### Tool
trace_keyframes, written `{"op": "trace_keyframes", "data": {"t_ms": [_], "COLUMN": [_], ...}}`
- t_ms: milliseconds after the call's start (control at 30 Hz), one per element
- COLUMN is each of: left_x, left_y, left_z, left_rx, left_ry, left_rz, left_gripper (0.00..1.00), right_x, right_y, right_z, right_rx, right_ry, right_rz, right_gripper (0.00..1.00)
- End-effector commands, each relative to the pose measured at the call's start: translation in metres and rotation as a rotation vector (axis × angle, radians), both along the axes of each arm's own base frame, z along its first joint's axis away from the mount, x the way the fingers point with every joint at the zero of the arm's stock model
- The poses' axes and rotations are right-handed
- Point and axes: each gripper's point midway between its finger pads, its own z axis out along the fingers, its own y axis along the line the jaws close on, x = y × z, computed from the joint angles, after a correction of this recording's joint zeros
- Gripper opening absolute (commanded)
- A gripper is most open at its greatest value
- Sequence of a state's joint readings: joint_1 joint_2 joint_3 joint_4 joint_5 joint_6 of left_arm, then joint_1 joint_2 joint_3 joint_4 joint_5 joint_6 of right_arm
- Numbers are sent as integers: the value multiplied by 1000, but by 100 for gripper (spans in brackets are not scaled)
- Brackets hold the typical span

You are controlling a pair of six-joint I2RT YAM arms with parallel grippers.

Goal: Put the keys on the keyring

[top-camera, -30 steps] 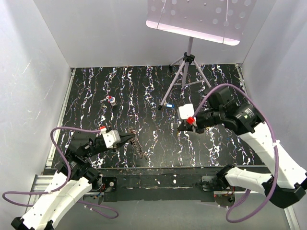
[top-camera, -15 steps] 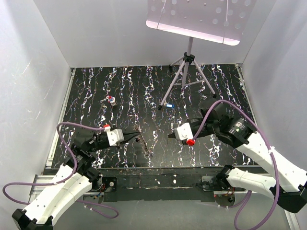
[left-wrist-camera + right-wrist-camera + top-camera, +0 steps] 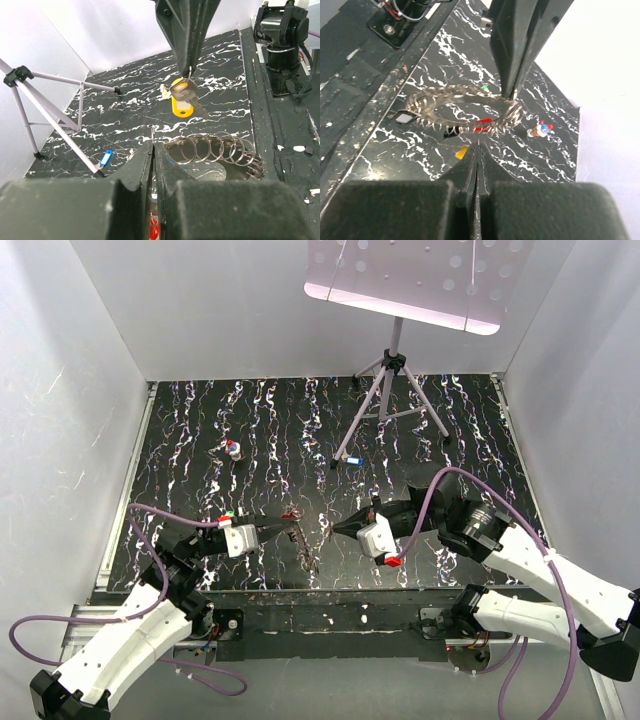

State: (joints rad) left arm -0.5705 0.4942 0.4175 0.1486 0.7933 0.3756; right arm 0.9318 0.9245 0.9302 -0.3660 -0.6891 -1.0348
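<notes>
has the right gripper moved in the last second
yes: the right gripper, pinching a yellow key, has shifted left and toward the near table edge in the top view, away from the tripod and nearer the left gripper holding the keyring.

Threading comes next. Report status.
Left gripper shut on keyring. Right gripper shut on yellow key, short of the keyring. Nothing between.

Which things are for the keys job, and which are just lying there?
For the job: keyring, yellow key, blue key.
Just lying about: tripod stand, white board on top of it.
</notes>
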Motion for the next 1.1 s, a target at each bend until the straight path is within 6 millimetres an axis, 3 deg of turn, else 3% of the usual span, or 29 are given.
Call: {"op": "trace_keyframes", "data": {"t_ms": [0, 200, 700, 867, 1067], "left_x": [-3, -7, -13, -7, 5], "left_y": [-2, -5, -10, -7, 0], "left_z": [17, 15, 2, -6, -11], "left_rx": [-36, -39, -4, 47, 89], "left_ry": [-87, -95, -91, -121, -159], "left_rz": [-30, -66, -119, -82, 0], "left_gripper": [0, 0, 0, 0, 0], "right_x": [6, 1, 15, 4, 13], "right_y": [14, 19, 31, 24, 26], "right_z": [28, 24, 34, 20, 7], "right_rx": [120, 91, 64, -1, -54], "right_ry": [-62, 3, 53, 56, 44], "right_rz": [9, 37, 10, 65, 41], "right_gripper": [1, 1, 1, 1, 1]}}
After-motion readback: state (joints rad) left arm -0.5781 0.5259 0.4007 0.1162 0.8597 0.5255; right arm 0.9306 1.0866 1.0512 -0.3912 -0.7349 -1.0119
